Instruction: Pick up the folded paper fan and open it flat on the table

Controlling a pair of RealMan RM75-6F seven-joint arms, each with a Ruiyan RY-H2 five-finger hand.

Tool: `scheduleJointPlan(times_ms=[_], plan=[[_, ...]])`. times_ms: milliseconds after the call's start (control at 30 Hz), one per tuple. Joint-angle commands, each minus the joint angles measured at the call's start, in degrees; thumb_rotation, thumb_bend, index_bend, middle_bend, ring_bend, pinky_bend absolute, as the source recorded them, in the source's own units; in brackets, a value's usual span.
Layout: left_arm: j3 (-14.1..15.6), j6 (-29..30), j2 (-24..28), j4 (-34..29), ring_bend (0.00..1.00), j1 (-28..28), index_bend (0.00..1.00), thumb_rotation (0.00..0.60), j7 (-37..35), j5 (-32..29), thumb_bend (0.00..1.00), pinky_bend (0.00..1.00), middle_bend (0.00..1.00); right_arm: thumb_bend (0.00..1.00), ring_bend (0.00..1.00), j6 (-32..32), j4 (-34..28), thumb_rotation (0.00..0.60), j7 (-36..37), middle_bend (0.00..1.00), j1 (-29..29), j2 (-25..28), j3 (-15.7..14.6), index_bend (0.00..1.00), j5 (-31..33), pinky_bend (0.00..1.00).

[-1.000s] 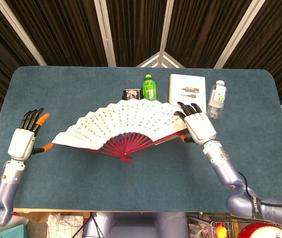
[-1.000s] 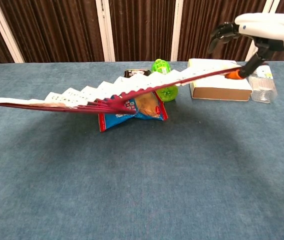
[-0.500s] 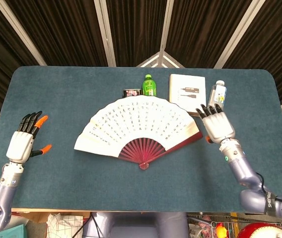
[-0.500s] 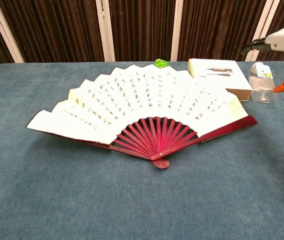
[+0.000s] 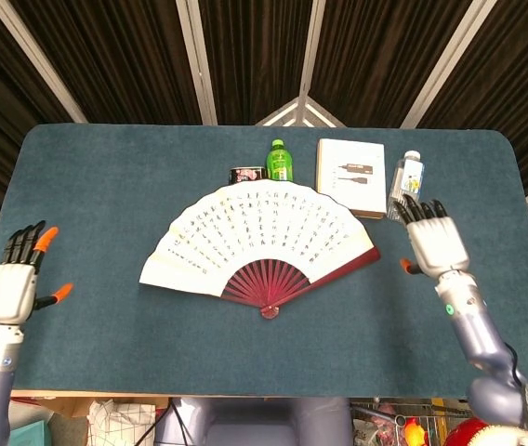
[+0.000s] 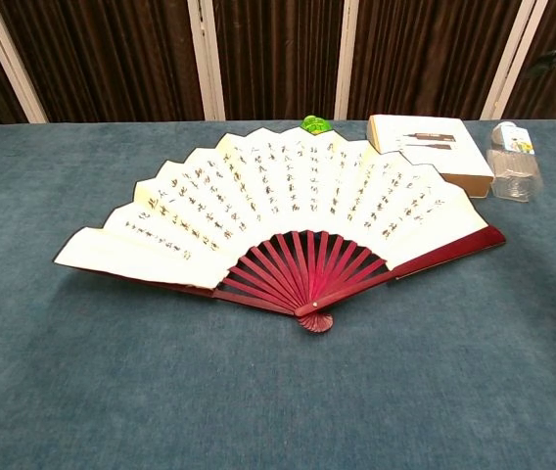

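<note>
Curtained lab booth: blue-felt table [image 5: 106, 167], dark drapes [image 5: 115, 56].

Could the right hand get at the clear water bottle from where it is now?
Probably yes: the right hand hovers open just in front of the water bottle, with bare table around and nothing between them.
</note>
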Motion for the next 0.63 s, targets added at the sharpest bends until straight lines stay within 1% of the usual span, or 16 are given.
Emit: scheduleJointPlan(times_ms=[33,100,133,200,300,367,433,567,633], plan=[[-0.9,-3.4,13.2,-24.6,0.0,6.6,0.08,0.6,15.4,-13.7,0.2,0.0,0.0,0.25,0.15,12.3,-0.8,0.6,18.6,0.06,-14.2,-1.7,-5.5,0.07,-17.8,0.11],[-0.8,-3.4,17.3,-31.3,0.0,7.7,0.08,0.6,19.1,-16.5,0.2,0.0,0.0,0.25,0.15,15.0,2.1,0.6,22.2,0.06,-17.7,-2.7,-7.7,0.07,-20.8,0.11],[-0.7,-2.9,18.5,-33.2,0.0,8.1,0.08,0.6,20.1,-16.9,0.2,0.0,0.0,0.25,0.15,16.1,3.3,0.6,23.5,0.06,-19.1,-3.3,-8.3,0.07,-21.4,0.11],[-0.4,-1.0,20.5,-36.3,0.0,9.2,0.08,0.6,21.4,-16.5,0.2,0.0,0.0,0.25,0.15,18.4,6.4,0.6,26.3,0.06,-21.9,-4.5,-9.5,0.07,-22.8,0.11],[0.3,1.3,22.1,-38.8,0.0,10.8,0.08,0.6,22.4,-15.7,0.2,0.0,0.0,0.25,0.14,21.5,10.4,0.6,27.6,0.06,-25.1,-5.7,-10.3,0.07,-24.0,0.11],[0.9,2.5,23.1,-40.1,0.0,11.7,0.08,0.6,24.0,-15.9,0.19,0.0,0.0,0.25,0.14,23.3,12.6,0.6,27.9,0.06,-26.8,-6.2,-10.3,0.07,-24.5,0.11],[1.2,3.3,23.8,-41.5,0.0,12.5,0.08,0.6,25.2,-16.1,0.19,0.0,0.0,0.25,0.13,24.9,14.1,0.6,27.9,0.06,-28.0,-6.6,-9.7,0.07,-24.5,0.11],[1.8,3.2,25.3,-43.0,0.0,13.4,0.08,0.6,23.8,-15.3,0.19,0.0,0.0,0.25,0.13,27.4,15.7,0.6,26.3,0.06,-29.5,-6.4,-8.9,0.07,-25.7,0.1],[1.8,3.2,25.7,-42.9,0.0,13.6,0.08,0.6,23.2,-14.8,0.19,0.0,0.0,0.25,0.12,27.9,15.4,0.6,25.7,0.06,-30.1,-6.1,-8.5,0.07,-25.5,0.1]])
